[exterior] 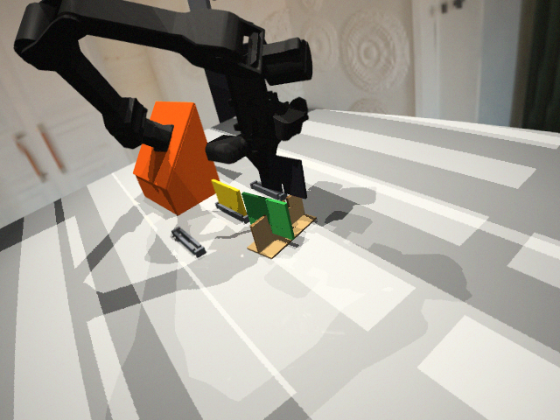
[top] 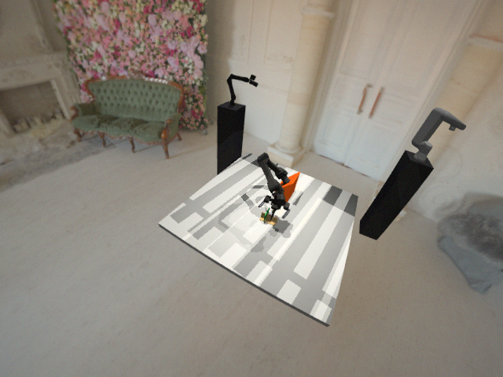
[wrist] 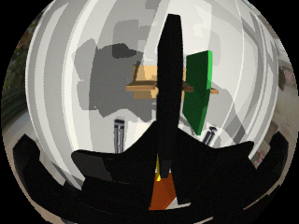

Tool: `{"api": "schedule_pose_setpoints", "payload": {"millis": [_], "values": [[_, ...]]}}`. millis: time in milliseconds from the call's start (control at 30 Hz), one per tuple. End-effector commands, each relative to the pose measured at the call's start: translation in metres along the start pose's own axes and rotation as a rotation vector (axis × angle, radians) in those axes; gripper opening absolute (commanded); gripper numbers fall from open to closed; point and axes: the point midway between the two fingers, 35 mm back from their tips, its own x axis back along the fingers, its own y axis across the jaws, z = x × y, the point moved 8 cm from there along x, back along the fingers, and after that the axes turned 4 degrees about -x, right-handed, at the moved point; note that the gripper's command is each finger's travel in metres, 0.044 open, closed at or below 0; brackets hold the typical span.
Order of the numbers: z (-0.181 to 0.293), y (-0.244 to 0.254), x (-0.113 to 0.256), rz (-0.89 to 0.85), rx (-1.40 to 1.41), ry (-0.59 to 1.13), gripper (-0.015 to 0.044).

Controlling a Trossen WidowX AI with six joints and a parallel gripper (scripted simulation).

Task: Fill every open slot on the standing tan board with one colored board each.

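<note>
Basically, the striped table carries everything, and the black arm bends over it, with the orange block behind the work. The gripper is narrow, closed on what I take for the black board, upright above the tan board. It should be kept crosswise, its notch centred over the slot, then pushed straight down without twisting; I cannot see the notch. The green board already crosses the tan board, and its top edge is near, so sideways drift could knock it. On the other side there is more room. The yellow board stands in its holder, probably for later. Smaller obstacles are the far holder and the near holder, both without board.
</note>
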Motion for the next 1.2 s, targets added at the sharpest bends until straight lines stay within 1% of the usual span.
{"api": "schedule_pose_setpoints", "payload": {"millis": [0,1167], "values": [[0.000,0.000,0.000,0.003,0.004,-0.003,0.0000],[0.000,0.000,-0.031,0.004,0.004,-0.003,0.0000]]}}
